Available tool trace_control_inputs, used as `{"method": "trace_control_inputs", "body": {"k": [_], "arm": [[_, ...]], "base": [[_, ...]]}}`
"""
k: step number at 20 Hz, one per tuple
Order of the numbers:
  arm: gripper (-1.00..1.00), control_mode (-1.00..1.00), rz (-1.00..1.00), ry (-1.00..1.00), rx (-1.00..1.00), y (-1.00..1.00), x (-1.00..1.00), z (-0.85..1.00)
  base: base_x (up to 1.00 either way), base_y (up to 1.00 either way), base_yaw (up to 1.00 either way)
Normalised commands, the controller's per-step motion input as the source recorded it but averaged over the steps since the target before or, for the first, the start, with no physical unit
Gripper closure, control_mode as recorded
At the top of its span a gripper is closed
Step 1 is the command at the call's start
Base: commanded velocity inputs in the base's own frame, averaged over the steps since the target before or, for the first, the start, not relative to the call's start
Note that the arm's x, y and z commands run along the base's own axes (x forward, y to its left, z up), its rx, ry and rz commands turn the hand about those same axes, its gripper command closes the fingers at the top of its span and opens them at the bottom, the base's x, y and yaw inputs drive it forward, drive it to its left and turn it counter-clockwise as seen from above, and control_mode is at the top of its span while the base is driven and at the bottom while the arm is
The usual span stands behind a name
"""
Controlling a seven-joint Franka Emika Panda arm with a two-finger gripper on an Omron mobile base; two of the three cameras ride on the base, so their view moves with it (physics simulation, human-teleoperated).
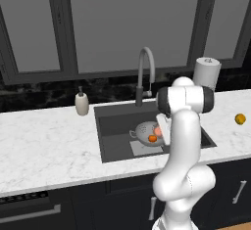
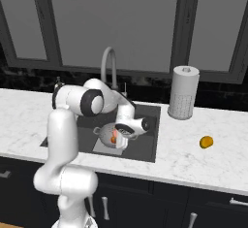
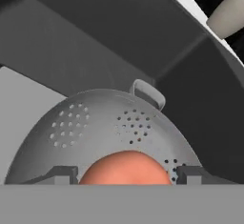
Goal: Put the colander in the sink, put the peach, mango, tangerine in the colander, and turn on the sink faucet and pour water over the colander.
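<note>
The silver colander (image 1: 141, 129) (image 2: 103, 131) stands on the floor of the dark sink (image 1: 112, 128). The vivid orange tangerine (image 1: 152, 138) lies inside the colander. My gripper (image 3: 125, 176) (image 2: 121, 137) hangs just over the colander's bowl (image 3: 95, 118), shut on the pink-salmon peach (image 3: 125, 167) (image 1: 158, 131), which fills the gap between its fingertips (image 3: 61, 175). Far to the right, the yellow-orange mango (image 1: 239, 119) (image 2: 206, 142) rests on the counter. The gooseneck faucet (image 1: 145, 70) (image 2: 110, 64) arches behind the sink, and no water falls from its spout.
A white soap bottle (image 1: 82, 103) stands left of the sink. A tall paper-towel roll (image 1: 206, 72) (image 2: 183, 92) is at the back right, between sink and mango. My own arm crosses the sink's right side. Marble counter (image 1: 44, 146) spreads to both sides.
</note>
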Motion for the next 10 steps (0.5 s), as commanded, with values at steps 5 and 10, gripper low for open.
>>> {"method": "trace_control_inputs", "body": {"k": [5, 10], "arm": [[1.00, -1.00, 0.00, 0.01, 0.00, 0.00, 0.57, -0.49], [1.00, -1.00, 0.00, 0.01, 0.00, 0.00, 0.52, -0.46]], "base": [[0.00, 0.00, 0.00], [0.00, 0.00, 0.00]]}}
